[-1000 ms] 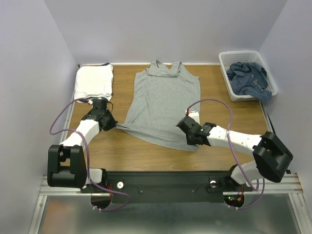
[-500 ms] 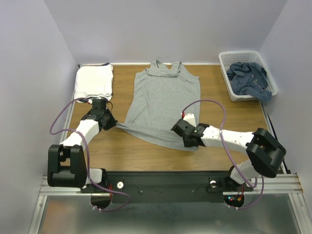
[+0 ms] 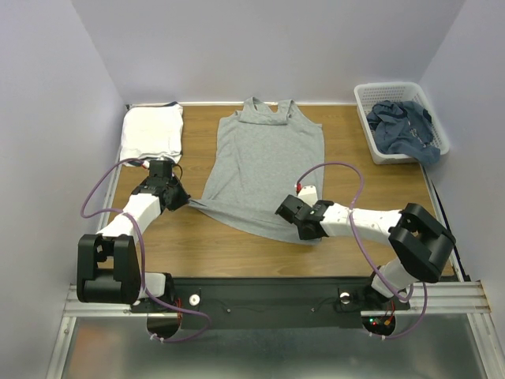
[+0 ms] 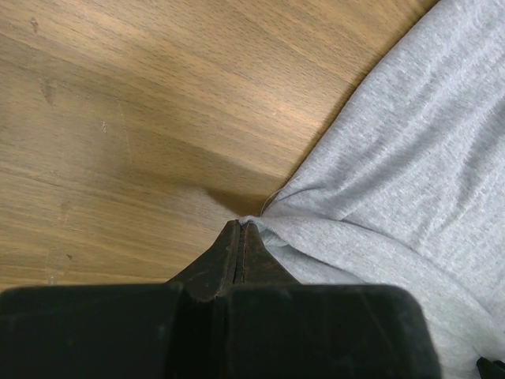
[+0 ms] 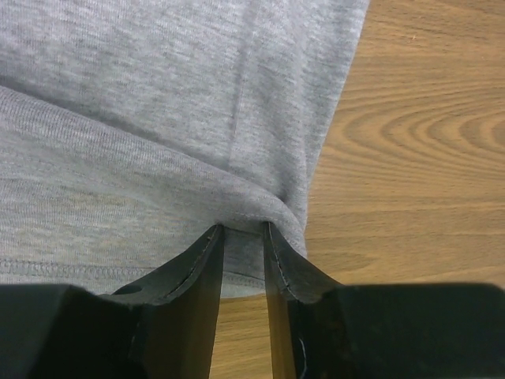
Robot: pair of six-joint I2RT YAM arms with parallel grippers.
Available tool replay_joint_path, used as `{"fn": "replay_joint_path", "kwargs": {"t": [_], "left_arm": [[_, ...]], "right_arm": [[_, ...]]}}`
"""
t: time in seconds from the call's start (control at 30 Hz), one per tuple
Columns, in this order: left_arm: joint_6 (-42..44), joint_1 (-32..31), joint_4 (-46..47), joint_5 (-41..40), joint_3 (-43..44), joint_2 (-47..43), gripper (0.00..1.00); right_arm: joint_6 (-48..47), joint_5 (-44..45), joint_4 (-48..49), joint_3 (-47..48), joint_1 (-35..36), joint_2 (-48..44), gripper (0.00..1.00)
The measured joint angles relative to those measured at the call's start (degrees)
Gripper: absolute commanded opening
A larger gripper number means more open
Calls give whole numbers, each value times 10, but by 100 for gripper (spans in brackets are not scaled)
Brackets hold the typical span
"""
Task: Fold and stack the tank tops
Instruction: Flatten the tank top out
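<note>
A heather grey tank top [image 3: 264, 162] lies flat in the middle of the table, straps at the far end. My left gripper [image 3: 188, 203] is shut on its near left hem corner, and the left wrist view shows the fingertips [image 4: 241, 225] pinching the grey knit [image 4: 410, 158]. My right gripper [image 3: 286, 211] sits at the near right hem. In the right wrist view its jaws [image 5: 243, 229] stand a narrow gap apart, with the hem fold [image 5: 158, 118] bunched over the tips. A folded white tank top [image 3: 151, 130] lies at the far left.
A white lattice basket [image 3: 398, 87] at the far right holds crumpled dusty blue tops [image 3: 404, 126]. Bare wood table [image 3: 371, 181] shows to the right of the grey top and between it and the white one. Purple walls close in on both sides.
My right gripper has slid left along the near hem, and the hem has bunched a little at its tips. My left gripper has kept its hold and has not moved.
</note>
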Motion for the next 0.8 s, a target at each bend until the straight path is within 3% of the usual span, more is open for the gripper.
{"fn": "replay_joint_path", "kwargs": {"t": [0.53, 0.6, 0.8], "left_arm": [[0, 0, 2, 10, 0, 0, 0], [0, 0, 2, 10, 0, 0, 0], [2, 0, 2, 14, 0, 0, 0]], "right_arm": [[22, 40, -9, 29, 2, 12, 7], [23, 41, -9, 29, 2, 12, 7], [29, 41, -9, 29, 2, 12, 20]]}}
